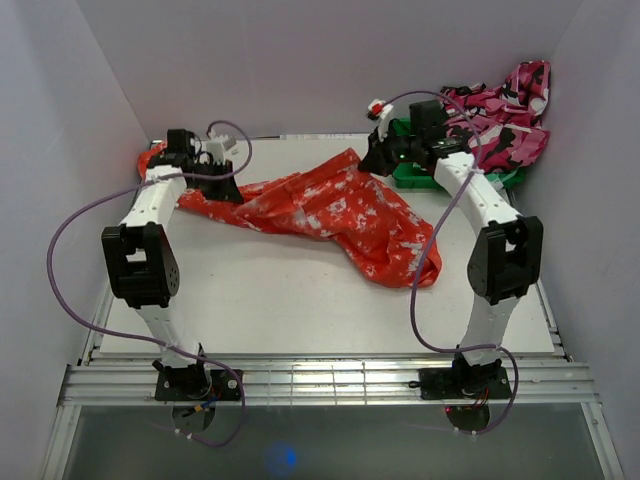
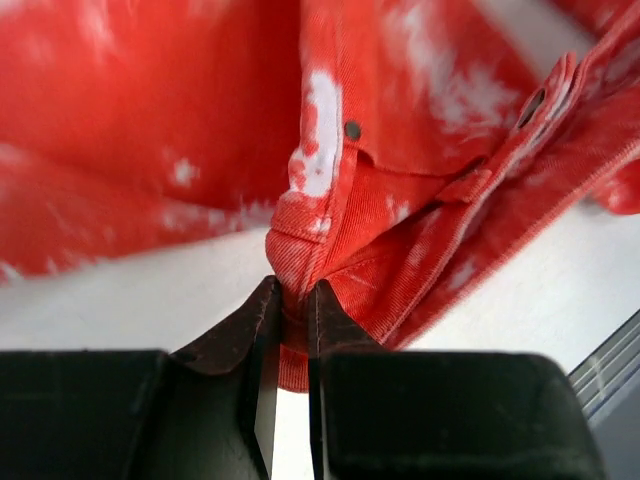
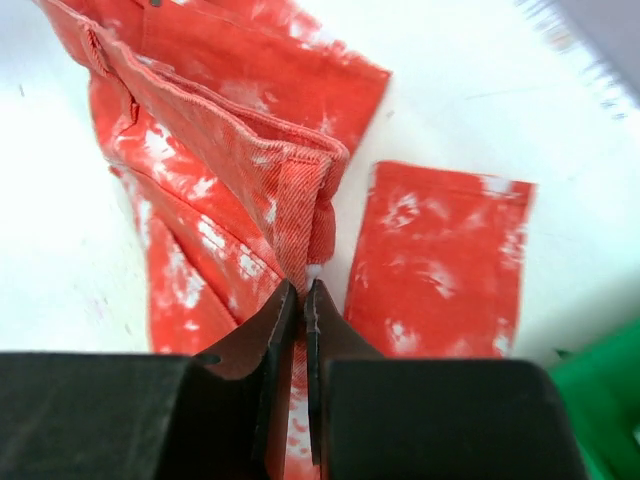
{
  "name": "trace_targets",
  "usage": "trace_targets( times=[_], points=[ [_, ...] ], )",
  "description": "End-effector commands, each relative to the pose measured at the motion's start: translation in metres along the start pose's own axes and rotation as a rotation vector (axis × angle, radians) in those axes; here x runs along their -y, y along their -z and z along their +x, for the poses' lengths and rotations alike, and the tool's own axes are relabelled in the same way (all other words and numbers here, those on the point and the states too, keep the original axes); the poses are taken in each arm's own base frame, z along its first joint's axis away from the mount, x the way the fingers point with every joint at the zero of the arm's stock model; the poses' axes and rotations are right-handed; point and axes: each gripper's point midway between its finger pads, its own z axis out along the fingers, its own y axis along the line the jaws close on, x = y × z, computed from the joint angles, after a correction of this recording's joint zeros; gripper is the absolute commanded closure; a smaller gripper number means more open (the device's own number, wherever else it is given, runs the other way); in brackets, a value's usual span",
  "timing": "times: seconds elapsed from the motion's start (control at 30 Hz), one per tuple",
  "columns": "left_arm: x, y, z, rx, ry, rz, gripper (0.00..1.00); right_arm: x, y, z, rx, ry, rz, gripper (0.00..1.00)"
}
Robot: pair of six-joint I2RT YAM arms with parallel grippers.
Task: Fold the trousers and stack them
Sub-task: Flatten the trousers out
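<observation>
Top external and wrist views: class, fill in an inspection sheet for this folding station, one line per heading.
Surface: white table, matte.
Job's things: red-orange speckled trousers, unfolded, spread across the far half.
Clutter: pink camouflage garment heaped above a green item in the far right corner.
Grippers: left gripper and right gripper, both with jaws shut on trouser cloth.
Cables: purple cables loop loose beside each arm.
Surroundings: plain pale walls on three sides; metal rails at the near edge.
</observation>
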Motion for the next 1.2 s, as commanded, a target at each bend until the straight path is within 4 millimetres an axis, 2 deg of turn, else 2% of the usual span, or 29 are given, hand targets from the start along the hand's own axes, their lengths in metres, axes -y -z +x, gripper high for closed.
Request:
trace_targets(
  times=[0.0,0.07,0.1,0.13,0.17,0.2,0.23,0.27,0.3,0.37,0.43,0.53,0.57,0.63,0.67,0.7,0.73,0.77,0.8,0.83,0.87,0.9,0.93,0.97,1.0,1.03,1.07,1.1,1.17],
  points=[
    [0.023,0.028,-0.095,0.173,-0.071,0.016,1.0,0.017,0.064,-0.062,0.199,0.002,0.103,0.92],
    [0.052,0.016,-0.127,0.179,-0.12,0.056,1.0,0.022,0.1,-0.087,0.281,0.008,0.166,0.92],
    [0.061,0.015,-0.171,0.25,-0.184,0.066,1.0,0.035,0.121,-0.087,0.304,-0.009,0.214,0.92],
    [0.073,0.011,-0.187,0.27,-0.21,0.077,1.0,0.033,0.145,-0.1,0.344,0.005,0.249,0.92],
    [0.099,0.004,-0.206,0.308,-0.265,0.1,1.0,0.035,0.16,-0.105,0.367,0.004,0.276,0.92],
    [0.12,0.018,-0.237,0.408,-0.33,0.084,1.0,0.044,0.186,-0.11,0.405,-0.006,0.327,0.92],
    [0.134,0.011,-0.254,0.473,-0.389,0.088,1.0,0.041,0.215,-0.118,0.441,0.011,0.374,0.92],
    [0.167,0.005,-0.258,0.507,-0.443,0.115,1.0,0.037,0.23,-0.122,0.462,0.021,0.391,0.92],
    [0.184,0.008,-0.263,0.553,-0.466,0.132,1.0,0.039,0.252,-0.125,0.488,0.029,0.434,0.92],
    [0.229,0.024,-0.27,0.687,-0.53,0.201,1.0,0.016,0.279,-0.137,0.527,0.086,0.466,0.92],
    [0.25,0.046,-0.281,0.777,-0.491,0.256,1.0,-0.013,0.3,-0.152,0.571,0.176,0.493,0.92],
    [0.264,0.085,-0.291,0.834,-0.47,0.298,1.0,-0.041,0.304,-0.154,0.619,0.201,0.463,0.92],
    [0.263,0.108,-0.292,0.864,-0.475,0.287,1.0,-0.047,0.299,-0.154,0.632,0.191,0.434,0.92],
    [0.25,0.127,-0.29,0.893,-0.463,0.248,1.0,-0.067,0.281,-0.159,0.64,0.193,0.363,0.92],
    [0.217,0.123,-0.284,0.872,-0.414,0.18,1.0,-0.069,0.272,-0.157,0.635,0.183,0.347,0.92],
    [0.214,0.152,-0.28,0.91,-0.416,0.156,1.0,-0.089,0.243,-0.155,0.62,0.175,0.252,0.92],
    [0.197,0.162,-0.275,0.917,-0.393,0.125,1.0,-0.096,0.227,-0.152,0.608,0.168,0.214,0.92],
    [0.159,0.178,-0.271,0.928,-0.334,0.058,1.0,-0.102,0.212,-0.149,0.593,0.159,0.184,0.92],
    [0.141,0.183,-0.253,0.911,-0.295,0.027,1.0,-0.126,0.184,-0.144,0.567,0.181,0.099,0.92],
    [0.122,0.188,-0.244,0.901,-0.269,-0.006,1.0,-0.134,0.163,-0.139,0.541,0.176,0.056,0.92],
    [0.078,0.206,-0.233,0.905,-0.218,-0.095,1.0,-0.142,0.148,-0.136,0.525,0.177,0.035,0.92],
    [0.055,0.196,-0.211,0.854,-0.186,-0.114,1.0,-0.173,0.125,-0.135,0.507,0.204,-0.052,0.92],
    [0.047,0.207,-0.197,0.85,-0.18,-0.14,1.0,-0.181,0.1,-0.126,0.471,0.196,-0.092,0.92],
    [0.019,0.218,-0.182,0.845,-0.151,-0.197,1.0,-0.19,0.086,-0.123,0.453,0.196,-0.117,0.92],
    [0.001,0.204,-0.157,0.797,-0.127,-0.216,1.0,-0.22,0.068,-0.121,0.444,0.212,-0.192,0.92],
    [-0.003,0.214,-0.145,0.8,-0.134,-0.243,1.0,-0.229,0.044,-0.11,0.406,0.197,-0.234,0.92],
    [-0.029,0.206,-0.116,0.752,-0.095,-0.286,1.0,-0.254,0.018,-0.101,0.375,0.189,-0.29,0.92],
    [-0.03,0.215,-0.114,0.758,-0.117,-0.308,1.0,-0.268,0.016,-0.104,0.385,0.195,-0.313,0.92],
    [-0.052,0.201,-0.075,0.687,-0.078,-0.347,1.0,-0.285,-0.018,-0.085,0.323,0.16,-0.363,0.92]
  ],
)
